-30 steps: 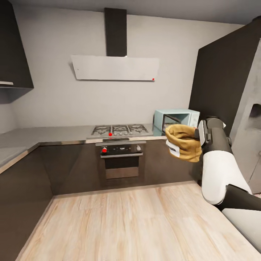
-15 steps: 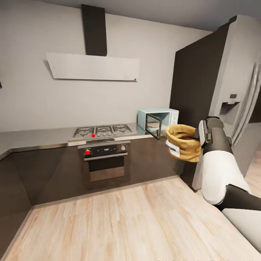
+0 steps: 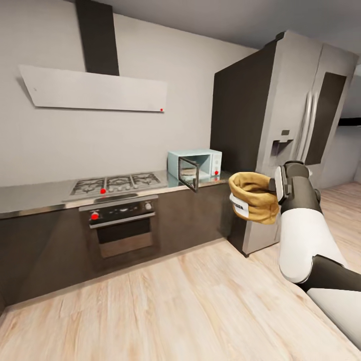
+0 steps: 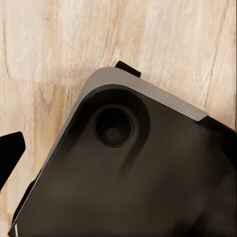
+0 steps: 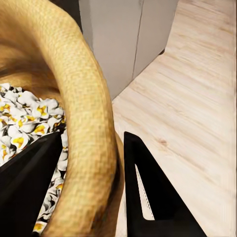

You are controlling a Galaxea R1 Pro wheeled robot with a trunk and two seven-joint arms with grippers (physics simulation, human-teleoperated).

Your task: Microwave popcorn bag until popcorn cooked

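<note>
Kitchen: microwave (image 3: 195,169) door open on countertop (image 3: 35,193). Right gripper (image 5: 91,192) clamps popcorn bag (image 3: 253,196) rim; left gripper's state unclear.

- Microwave (image 3: 195,167) sits on the table (image 3: 35,193), at its right end, door open toward the room.
- Gas hob (image 3: 118,182) lies on the table left of the microwave; oven (image 3: 122,225) is directly below the hob.
- Range hood (image 3: 95,90) hangs on the wall above the hob.
- Fridge (image 3: 296,130) stands right of the table, just beside the microwave's end.
- Popcorn bag (image 3: 254,197) is held off the floor (image 3: 175,306), in front of the fridge, right of the microwave, on the right tool (image 5: 91,190).
- Popcorn (image 5: 22,118) lies in the bag.
</note>
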